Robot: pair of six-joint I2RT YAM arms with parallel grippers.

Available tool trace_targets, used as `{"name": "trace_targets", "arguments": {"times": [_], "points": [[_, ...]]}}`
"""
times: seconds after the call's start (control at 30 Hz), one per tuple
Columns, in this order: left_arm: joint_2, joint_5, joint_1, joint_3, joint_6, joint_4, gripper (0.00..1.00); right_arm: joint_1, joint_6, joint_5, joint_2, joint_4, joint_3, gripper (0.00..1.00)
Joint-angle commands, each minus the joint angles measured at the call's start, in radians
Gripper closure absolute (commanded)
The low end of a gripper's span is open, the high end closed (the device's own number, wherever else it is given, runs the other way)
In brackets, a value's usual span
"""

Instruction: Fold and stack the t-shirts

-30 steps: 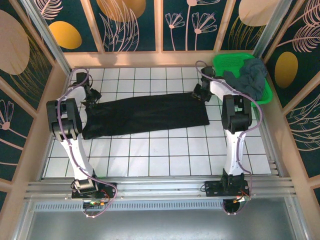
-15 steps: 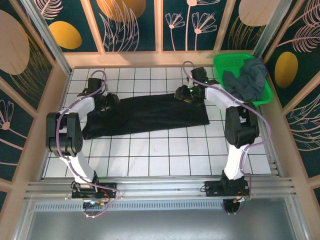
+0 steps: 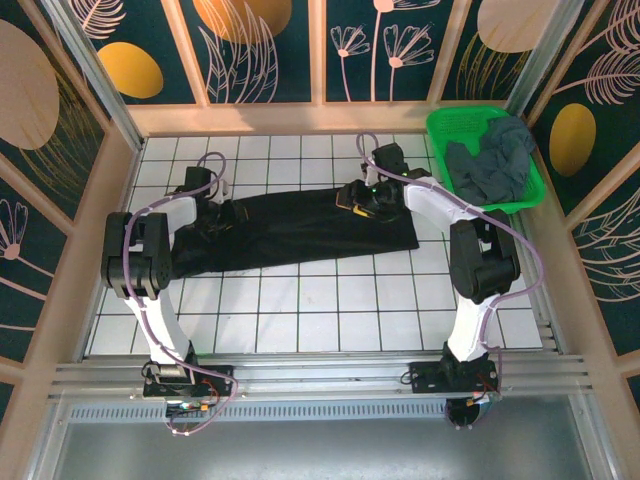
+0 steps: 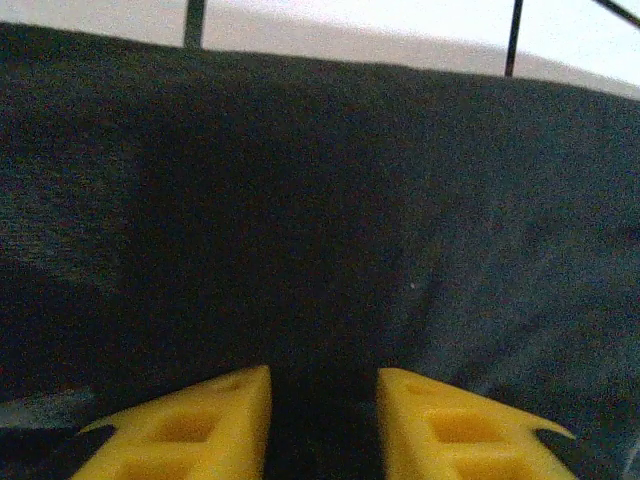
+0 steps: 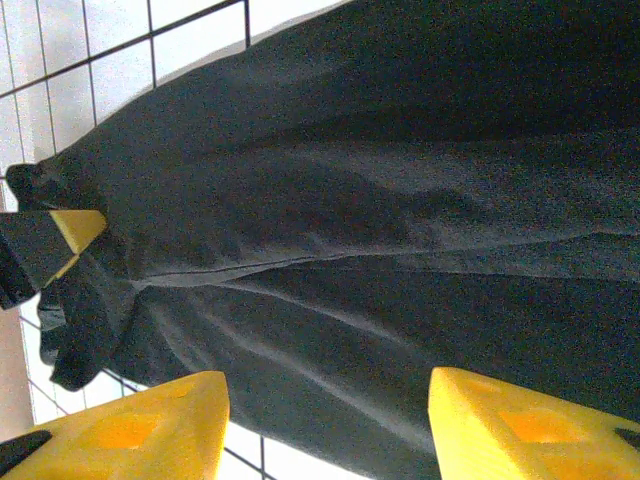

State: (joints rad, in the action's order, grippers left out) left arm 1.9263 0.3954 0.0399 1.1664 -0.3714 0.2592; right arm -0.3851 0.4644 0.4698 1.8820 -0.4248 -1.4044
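The black t-shirt lies as a long folded band across the white tiled table. My left gripper hovers low over its left part; in the left wrist view the gripper is open with a narrow gap, and dark t-shirt cloth lies under it. My right gripper is over the band's upper right part, and in its wrist view the gripper stands wide open above creased t-shirt cloth. The slate grey t-shirt is bundled in the basket.
The green mesh basket sits in the back right corner against the wooden frame. White tiles lie bare in front of the shirt. A yellow fingertip of the left gripper shows at the far end of the shirt in the right wrist view.
Both grippers have moved inward from the shirt's two ends, the left one rightward and the right one leftward, and now sit over the cloth. The shirt's outline has not shifted.
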Motion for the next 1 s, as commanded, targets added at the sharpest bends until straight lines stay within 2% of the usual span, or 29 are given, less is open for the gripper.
{"name": "trace_targets", "arguments": {"times": [0.0,0.1,0.23,0.53,0.83,0.87,0.9,0.97], "points": [[-0.048,-0.015,0.011,-0.033,0.011,-0.014,0.73,0.001,0.021,0.010,-0.040,0.012,0.019,0.44],[-0.103,-0.030,0.014,-0.060,-0.009,-0.011,0.78,0.000,0.025,0.006,-0.033,0.012,0.016,0.44],[-0.149,0.014,0.025,-0.108,-0.045,-0.002,0.96,0.000,0.023,0.000,-0.024,0.008,0.008,0.44],[-0.255,0.071,0.099,-0.188,-0.148,0.020,1.00,0.001,0.016,-0.002,-0.018,-0.001,0.006,0.45],[-0.313,0.059,0.210,-0.303,-0.438,0.025,1.00,0.009,0.008,0.004,-0.029,0.001,0.036,0.45],[-0.311,0.065,0.218,-0.320,-0.472,0.008,0.99,0.008,0.007,0.007,-0.030,0.004,0.041,0.45],[-0.309,0.070,0.222,-0.333,-0.495,-0.010,0.89,0.008,0.006,0.009,-0.030,0.006,0.043,0.45],[-0.306,0.081,0.236,-0.344,-0.534,-0.043,0.62,0.010,0.005,0.013,-0.030,0.010,0.050,0.45]]}}
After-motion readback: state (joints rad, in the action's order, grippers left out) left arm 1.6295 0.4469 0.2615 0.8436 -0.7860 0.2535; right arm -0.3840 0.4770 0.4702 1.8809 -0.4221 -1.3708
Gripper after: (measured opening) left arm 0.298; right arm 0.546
